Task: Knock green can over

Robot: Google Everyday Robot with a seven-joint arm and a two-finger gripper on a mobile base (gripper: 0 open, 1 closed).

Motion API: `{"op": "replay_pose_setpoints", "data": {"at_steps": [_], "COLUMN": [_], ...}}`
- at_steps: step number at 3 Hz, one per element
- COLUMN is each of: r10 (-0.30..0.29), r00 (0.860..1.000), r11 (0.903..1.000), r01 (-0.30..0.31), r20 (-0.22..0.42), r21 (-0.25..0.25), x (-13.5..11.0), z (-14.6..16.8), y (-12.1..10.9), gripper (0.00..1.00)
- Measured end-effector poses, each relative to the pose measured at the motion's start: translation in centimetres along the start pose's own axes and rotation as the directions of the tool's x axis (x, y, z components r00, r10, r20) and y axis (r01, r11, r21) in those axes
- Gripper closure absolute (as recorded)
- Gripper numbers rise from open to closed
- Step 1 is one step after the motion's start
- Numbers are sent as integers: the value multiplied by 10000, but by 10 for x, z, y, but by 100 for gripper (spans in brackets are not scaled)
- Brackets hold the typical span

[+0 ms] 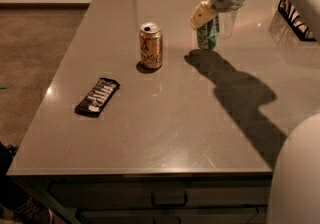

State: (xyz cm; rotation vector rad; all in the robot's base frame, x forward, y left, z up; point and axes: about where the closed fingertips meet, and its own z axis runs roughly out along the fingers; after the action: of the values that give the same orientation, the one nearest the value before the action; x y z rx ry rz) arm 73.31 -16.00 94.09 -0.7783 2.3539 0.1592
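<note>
The green can is pale green with dark markings. It stands on the grey table right of centre, and its top is hidden behind my gripper. My gripper is at the can's upper left side, right against its top. The arm reaches in from the top right corner. The orange-gold can stands upright to the left, apart from both.
A black snack bar lies on the left of the table. A clear cup stands just behind the green can. A black-and-white bag is at the far right. My white body fills the lower right corner.
</note>
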Motion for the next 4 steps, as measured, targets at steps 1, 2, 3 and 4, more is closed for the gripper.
{"op": "replay_pose_setpoints", "data": {"at_steps": [1, 2, 3, 4], "r10": [-1650, -3172, -3172, -3404], "r00": [9805, 9390, 9390, 9256], "r11": [9848, 9455, 9455, 9386], "r01": [1579, 3022, 3022, 3239], "r20": [-1070, -1331, -1331, -1654], "r21": [-718, -1213, -1214, -1189], "x": [21, 28, 28, 27], "z": [-13, -28, -28, -24], "y": [8, 15, 15, 23], "gripper": [100, 100, 100, 100]}}
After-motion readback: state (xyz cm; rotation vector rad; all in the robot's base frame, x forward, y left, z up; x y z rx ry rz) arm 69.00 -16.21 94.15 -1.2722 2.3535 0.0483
